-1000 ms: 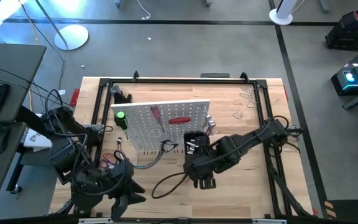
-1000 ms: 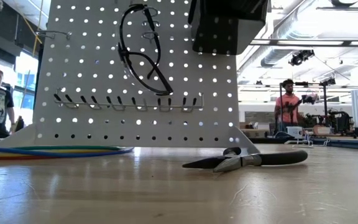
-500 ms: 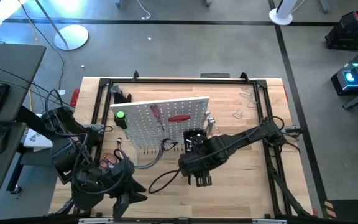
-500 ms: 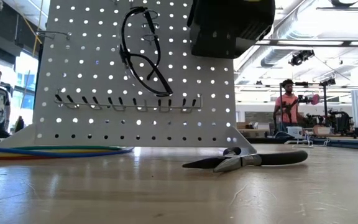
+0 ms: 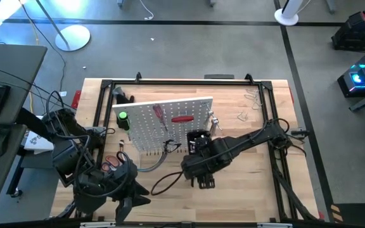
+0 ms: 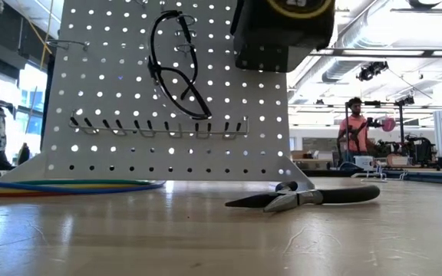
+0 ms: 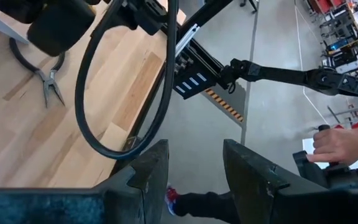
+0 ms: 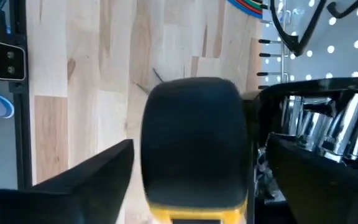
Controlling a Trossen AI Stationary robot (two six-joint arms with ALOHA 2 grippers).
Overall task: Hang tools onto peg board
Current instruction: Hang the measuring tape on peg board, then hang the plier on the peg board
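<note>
Peg board (image 5: 163, 117) first: it stood upright near the middle of the wooden table (image 5: 258, 190), a white panel dotted with a grid of holes. I judged it was set that way so its hooks faced the arms.

Both dark arms came next. The right gripper (image 8: 194, 186) reached in at the board's lower corner, over the black bin (image 5: 198, 139) fixed there. Its fingers (image 8: 73, 180) were spread wide, and bare wood showed between one of them and the tape measure (image 8: 194, 143). I took that as a released grip, with the tape measure resting at the top of the bin rather than carried. The left gripper (image 7: 194, 162) waited at the near left corner of the table, its fingers parted on nothing.

The tape measure was a rounded black block with a yellow edge. Silver metal tools (image 8: 316, 124) stood bunched in the bin beside it. On the board hung a green-handled screwdriver (image 5: 123, 118) and a red-handled one (image 5: 159, 114).

Black-handled pliers (image 6: 305, 197) lay flat on the table near the board's foot, not yet hung. A bundle of coloured cables (image 6: 67, 184) curved along the base.
</note>
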